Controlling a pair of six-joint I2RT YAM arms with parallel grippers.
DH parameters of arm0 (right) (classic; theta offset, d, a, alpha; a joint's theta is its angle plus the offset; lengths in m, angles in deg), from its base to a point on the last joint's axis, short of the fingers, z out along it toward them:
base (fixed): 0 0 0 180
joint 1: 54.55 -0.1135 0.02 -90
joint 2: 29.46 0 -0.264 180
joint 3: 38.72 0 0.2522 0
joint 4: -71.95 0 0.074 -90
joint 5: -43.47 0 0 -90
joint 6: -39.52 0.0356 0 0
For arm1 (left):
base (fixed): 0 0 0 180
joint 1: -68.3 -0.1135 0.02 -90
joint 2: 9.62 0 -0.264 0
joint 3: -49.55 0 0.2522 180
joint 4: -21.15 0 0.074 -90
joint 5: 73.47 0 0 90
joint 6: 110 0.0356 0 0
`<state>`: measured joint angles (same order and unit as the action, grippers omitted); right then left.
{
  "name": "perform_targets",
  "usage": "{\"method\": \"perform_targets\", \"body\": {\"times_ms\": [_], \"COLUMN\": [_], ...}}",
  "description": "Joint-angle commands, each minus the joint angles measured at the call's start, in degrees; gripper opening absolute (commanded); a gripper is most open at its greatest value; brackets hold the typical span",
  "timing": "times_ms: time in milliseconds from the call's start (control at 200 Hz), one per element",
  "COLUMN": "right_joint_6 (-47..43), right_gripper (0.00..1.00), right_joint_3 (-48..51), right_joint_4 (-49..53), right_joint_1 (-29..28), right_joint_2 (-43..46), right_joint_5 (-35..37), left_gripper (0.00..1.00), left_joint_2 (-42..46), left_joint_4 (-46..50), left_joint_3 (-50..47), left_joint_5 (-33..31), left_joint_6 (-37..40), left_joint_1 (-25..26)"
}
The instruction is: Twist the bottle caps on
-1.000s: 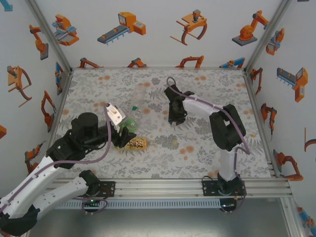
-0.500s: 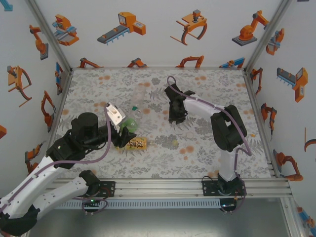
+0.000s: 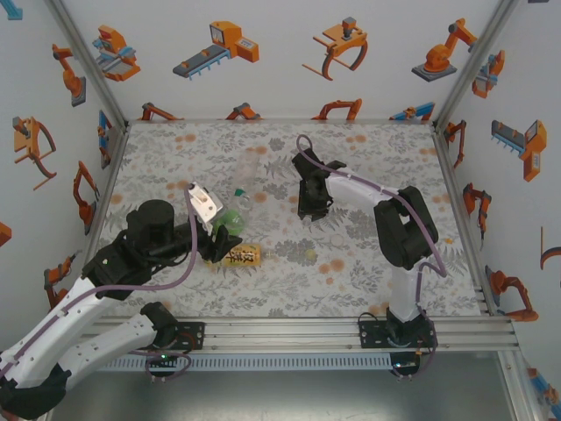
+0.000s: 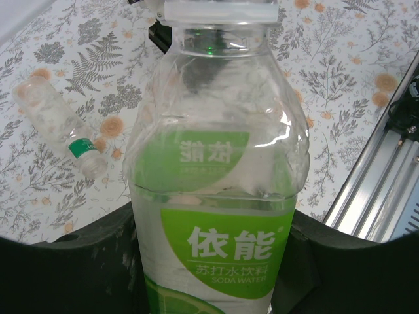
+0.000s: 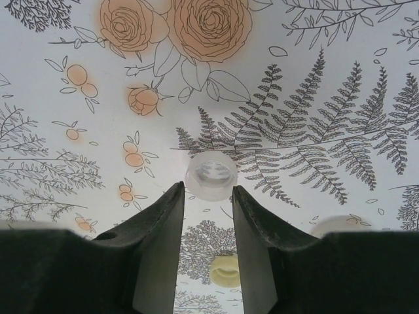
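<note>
little has moved since a second ago: over the table the right gripper has stayed about where it was, and the left arm has not shifted; the left gripper is clenched round the green-label bottle, just beside the lying amber bottle; the plain clear bottle lies well apart on the cloth; the right jaws stand narrowly apart astride a clear cap at their very tips, and i cannot tell whether they pinch it; the risk, as i judge it: so shallow a hold could let the cap squirt out or tilt on lifting, then cross-thread on the neck; a yellowish cap lies near, easily nudged.
</note>
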<state>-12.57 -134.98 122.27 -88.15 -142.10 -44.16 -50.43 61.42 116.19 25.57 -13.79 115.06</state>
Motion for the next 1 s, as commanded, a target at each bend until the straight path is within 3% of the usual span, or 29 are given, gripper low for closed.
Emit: {"method": "perform_targets", "body": {"times_ms": [0, 761, 996], "right_joint_6": [0.9, 1.4, 0.7], "right_gripper": [0.37, 0.40, 0.41], "right_joint_3": [-1.5, 0.0, -1.5], "right_joint_4": [0.0, -1.4, 0.3], "right_joint_1": [0.1, 0.1, 0.1], "right_joint_2": [-0.9, -3.5, -0.6], "right_joint_5": [-0.4, -1.0, 1.1], "left_gripper": [0.00, 0.00, 0.00], "left_joint_2": [0.0, -0.1, 0.0], "left_joint_4": [-1.6, -1.1, -1.2], "left_joint_3": [1.1, 0.8, 0.7], "left_joint_5": [1.0, 0.6, 0.5], "left_joint_6": [-0.7, -0.5, -0.7], "left_joint_1": [-0.3, -0.3, -0.4]}}
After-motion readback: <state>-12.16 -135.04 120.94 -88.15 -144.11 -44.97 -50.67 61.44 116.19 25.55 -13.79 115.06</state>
